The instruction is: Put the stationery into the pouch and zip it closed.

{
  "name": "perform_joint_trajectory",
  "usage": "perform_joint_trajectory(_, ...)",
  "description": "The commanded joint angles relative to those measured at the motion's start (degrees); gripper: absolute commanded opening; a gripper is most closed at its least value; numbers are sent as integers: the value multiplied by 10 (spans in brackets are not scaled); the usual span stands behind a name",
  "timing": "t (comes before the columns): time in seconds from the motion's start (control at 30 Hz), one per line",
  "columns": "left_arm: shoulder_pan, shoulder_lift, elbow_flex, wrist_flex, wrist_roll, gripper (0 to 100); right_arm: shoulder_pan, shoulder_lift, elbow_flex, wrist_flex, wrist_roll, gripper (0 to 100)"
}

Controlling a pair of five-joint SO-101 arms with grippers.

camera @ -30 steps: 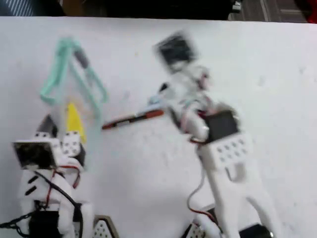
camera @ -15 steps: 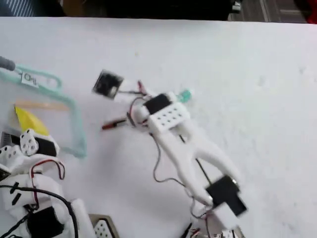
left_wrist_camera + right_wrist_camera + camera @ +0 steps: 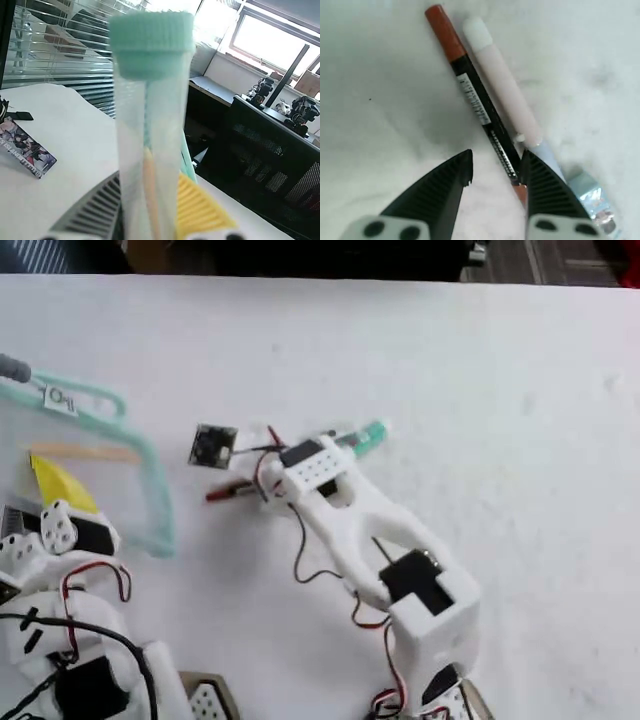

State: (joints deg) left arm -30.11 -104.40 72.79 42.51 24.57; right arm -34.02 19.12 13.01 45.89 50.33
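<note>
- The left gripper, by the tabletop's front left corner, is clamped on the pouch, one ribbed jaw on each side.
- The pouch is clear with a teal border. It sits at the left edge, and a wooden pencil is inside it.
- The right gripper is down at the tabletop's middle with its black jaws apart.
- A red-and-black pen lies against the inner side of one jaw.
- A pale pink pen lies alongside it, touching.
</note>
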Motion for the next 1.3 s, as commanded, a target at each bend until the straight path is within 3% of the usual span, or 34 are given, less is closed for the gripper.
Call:
perform_joint_trajectory(0.0,8,-5,-3,-22,4,23,10,14,-8,-16,34,141)
perform_joint_trajectory(0.17,29,-5,-2,-19,3,23,13,15,-9,-16,38,133)
perform_joint_trajectory(0.3,29,-5,-2,-19,3,23,11,16,-8,-11,39,6)
perform_joint_trajectory(0.73,30,-5,-2,-19,3,23,0,15,-8,62,80,23)
perform_joint_trajectory(0.93,30,-5,-2,-19,3,23,-5,15,-7,65,80,169)
perform_joint_trajectory(1.13,30,-5,-2,-19,3,23,-7,18,-8,73,95,26)
perform_joint_trajectory(1.27,31,-5,-2,-19,3,23,-7,18,-8,88,121,18)
